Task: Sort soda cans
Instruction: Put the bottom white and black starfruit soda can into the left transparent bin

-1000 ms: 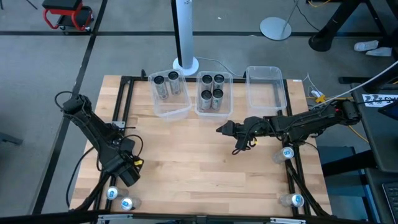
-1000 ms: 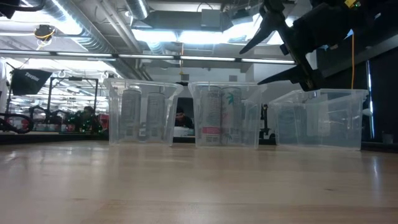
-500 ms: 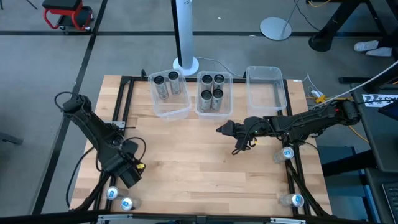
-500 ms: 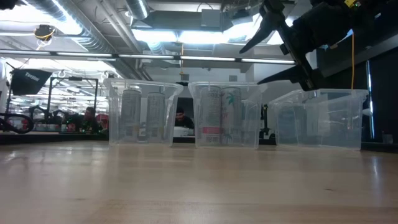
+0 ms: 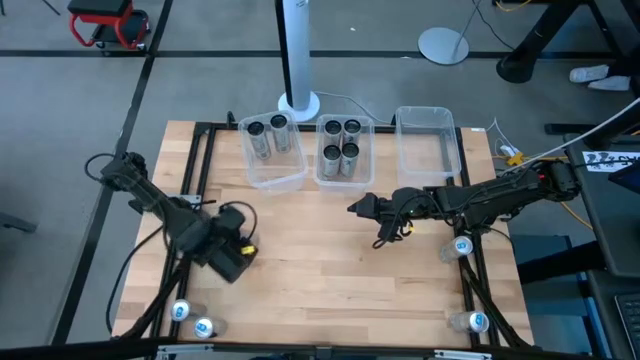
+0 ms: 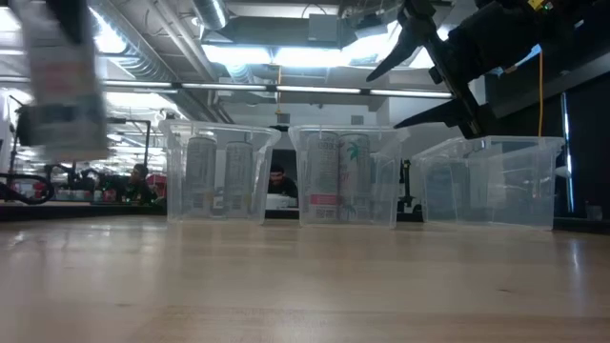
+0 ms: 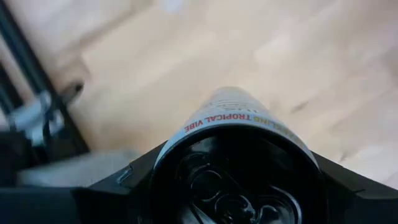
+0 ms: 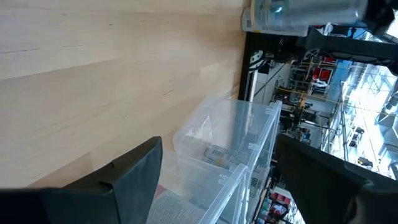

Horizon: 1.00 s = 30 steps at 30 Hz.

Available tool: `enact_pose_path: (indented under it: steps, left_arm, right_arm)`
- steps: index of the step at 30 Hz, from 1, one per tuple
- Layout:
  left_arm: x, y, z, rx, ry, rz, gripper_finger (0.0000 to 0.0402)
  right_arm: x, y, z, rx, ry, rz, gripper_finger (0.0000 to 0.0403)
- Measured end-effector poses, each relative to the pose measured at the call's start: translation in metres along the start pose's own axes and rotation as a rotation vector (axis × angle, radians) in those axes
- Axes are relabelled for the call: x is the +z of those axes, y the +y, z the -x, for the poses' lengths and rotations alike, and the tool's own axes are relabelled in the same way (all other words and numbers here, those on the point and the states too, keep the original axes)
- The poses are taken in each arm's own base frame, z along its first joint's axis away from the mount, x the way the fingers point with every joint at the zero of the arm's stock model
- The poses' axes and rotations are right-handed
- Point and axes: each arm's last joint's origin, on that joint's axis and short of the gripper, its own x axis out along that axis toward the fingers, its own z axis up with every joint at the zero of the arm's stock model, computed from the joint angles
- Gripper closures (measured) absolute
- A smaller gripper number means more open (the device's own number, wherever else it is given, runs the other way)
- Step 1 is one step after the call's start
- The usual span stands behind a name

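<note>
Gripped a dark-topped soda can (image 7: 239, 180) in the left gripper (image 5: 232, 258) fingers above the table (image 5: 310, 270), best kept upright toward the left bin (image 5: 272, 152) of like cans; right gripper (image 5: 368, 222) hung open, empty, mid-table.

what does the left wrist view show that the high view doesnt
Only the left wrist view shows the can in the left gripper close up: its dark top, pull tab and the words TROPICAL VIBE on its side.

Only the high view shows the three clear bins, two cans in the left one, four in the middle one, the right one without cans, four blue-topped cans at the table's edges, and the right gripper open near the table's middle.

Both show the wooden table under the left gripper.
</note>
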Motion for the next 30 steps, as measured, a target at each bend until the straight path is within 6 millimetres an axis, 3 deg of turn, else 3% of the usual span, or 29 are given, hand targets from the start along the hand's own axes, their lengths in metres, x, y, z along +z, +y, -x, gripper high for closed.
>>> enact_pose_path:
  steps: [9, 18, 30]
  left_arm:
    - [0.073, 0.0, 0.017, -0.048, -0.081, -0.119, 0.015]
    - [0.147, 0.026, 0.035, -0.01, -0.21, -0.212, 0.015]
    - [0.228, 0.069, 0.003, 0.074, -0.233, -0.22, 0.015]
  right_arm:
    - [0.0, 0.0, 0.0, 0.0, 0.0, -0.003, 0.0091]
    - [0.0, -0.002, 0.0, -0.022, 0.0, -0.05, 0.0091]
    - [0.0, -0.007, 0.0, -0.072, 0.006, -0.081, 0.0091]
